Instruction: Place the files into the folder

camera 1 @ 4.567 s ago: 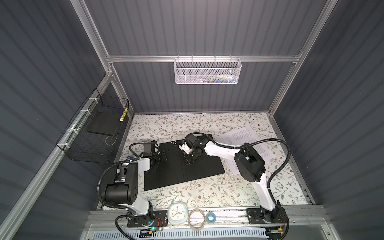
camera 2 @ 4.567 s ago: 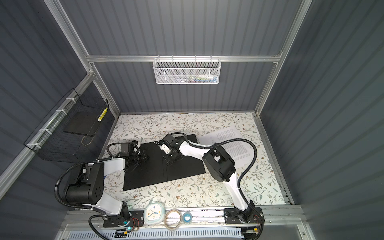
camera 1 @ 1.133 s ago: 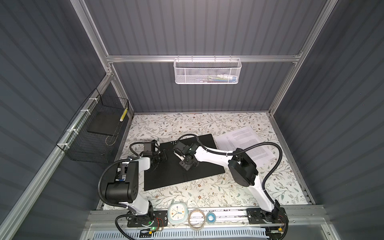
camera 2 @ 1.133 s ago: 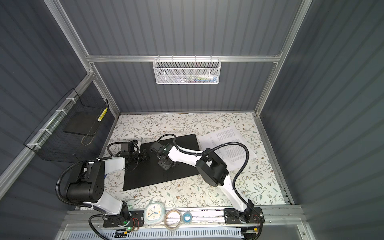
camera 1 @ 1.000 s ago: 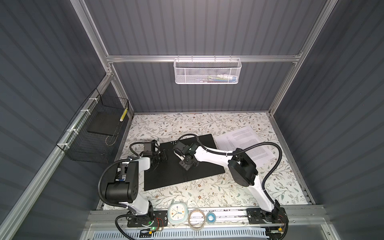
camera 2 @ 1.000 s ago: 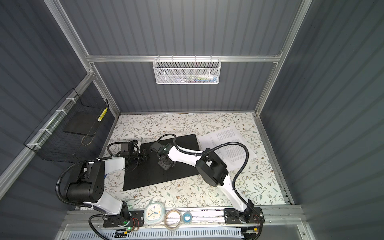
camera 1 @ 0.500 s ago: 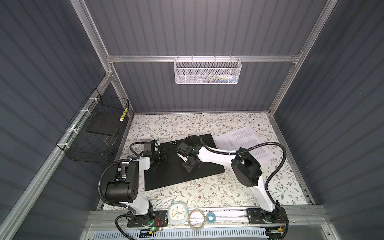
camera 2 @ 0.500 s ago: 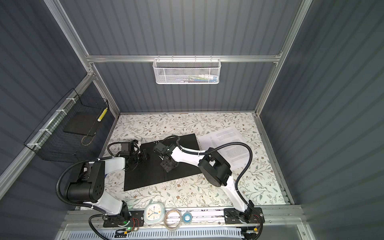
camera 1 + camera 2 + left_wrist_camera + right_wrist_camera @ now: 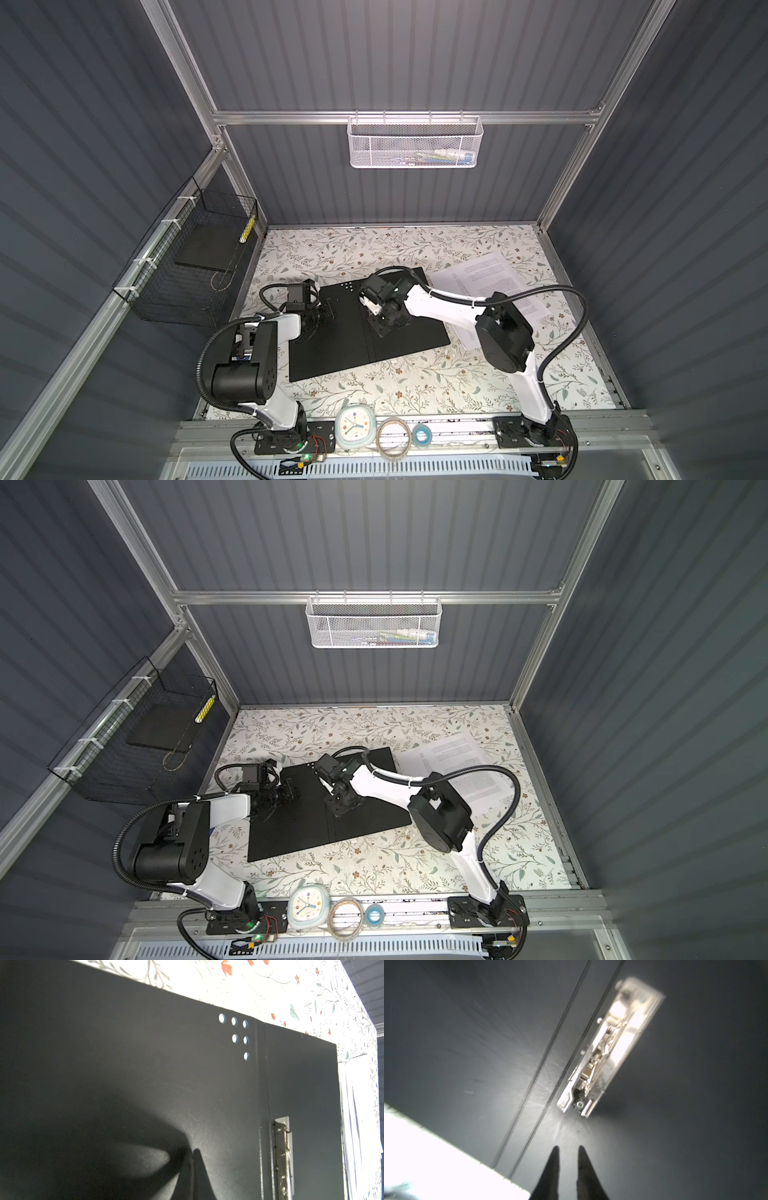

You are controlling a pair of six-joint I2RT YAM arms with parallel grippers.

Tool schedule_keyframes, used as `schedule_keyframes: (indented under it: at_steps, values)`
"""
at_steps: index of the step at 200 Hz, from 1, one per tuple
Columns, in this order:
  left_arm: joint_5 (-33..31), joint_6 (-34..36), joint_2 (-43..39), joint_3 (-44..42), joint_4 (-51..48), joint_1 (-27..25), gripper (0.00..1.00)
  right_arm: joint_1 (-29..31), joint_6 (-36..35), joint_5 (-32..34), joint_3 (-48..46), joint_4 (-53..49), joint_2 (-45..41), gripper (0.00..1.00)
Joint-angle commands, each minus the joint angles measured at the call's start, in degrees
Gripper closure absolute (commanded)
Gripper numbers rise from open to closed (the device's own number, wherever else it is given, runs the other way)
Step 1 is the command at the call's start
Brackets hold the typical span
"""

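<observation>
Right gripper (image 9: 568, 1147) over open black folder (image 9: 332, 349)

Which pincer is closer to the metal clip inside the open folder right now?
Right. The right pincer points at the metal clip, just off its end; the left pincer is farther, over the other half of the folder.

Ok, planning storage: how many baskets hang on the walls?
2: the white mesh basket on the back wall, the black wire basket on the left wall. No others visible.
</observation>
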Motion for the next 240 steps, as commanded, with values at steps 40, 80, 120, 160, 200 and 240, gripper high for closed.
schedule_keyframes:
  at_steps: [40, 80, 120, 160, 200, 240]
  values:
    - [-0.93, 0.58, 2.7, -0.99, -6.7, 0.2, 0.97, -3.88, 2.41, -11.97, -0.04, 4.88, 1.36, 0.79]
    - [-0.92, 0.52, 2.8, -1.04, -6.68, 0.2, 0.97, -4.03, 2.02, -12.16, 1.33, 5.24, 3.55, 0.78]
    - [-0.94, 0.57, 2.96, -0.88, -6.72, 0.2, 0.97, -4.32, 2.02, -12.48, 2.13, 5.26, 5.12, 0.79]
    - [-0.86, 0.53, 2.98, -0.86, -6.78, 0.2, 0.97, -4.32, 2.03, -12.52, 2.11, 5.12, 6.32, 0.8]
    - [-0.76, 0.57, 3.22, -0.79, -6.87, 0.2, 0.97, -4.36, 2.27, -12.68, 3.01, 4.38, 7.22, 0.81]
    - [-0.61, 0.71, 3.29, -0.74, -6.87, 0.2, 0.98, -4.32, 2.61, -13.14, 3.06, 4.88, 8.09, 0.84]
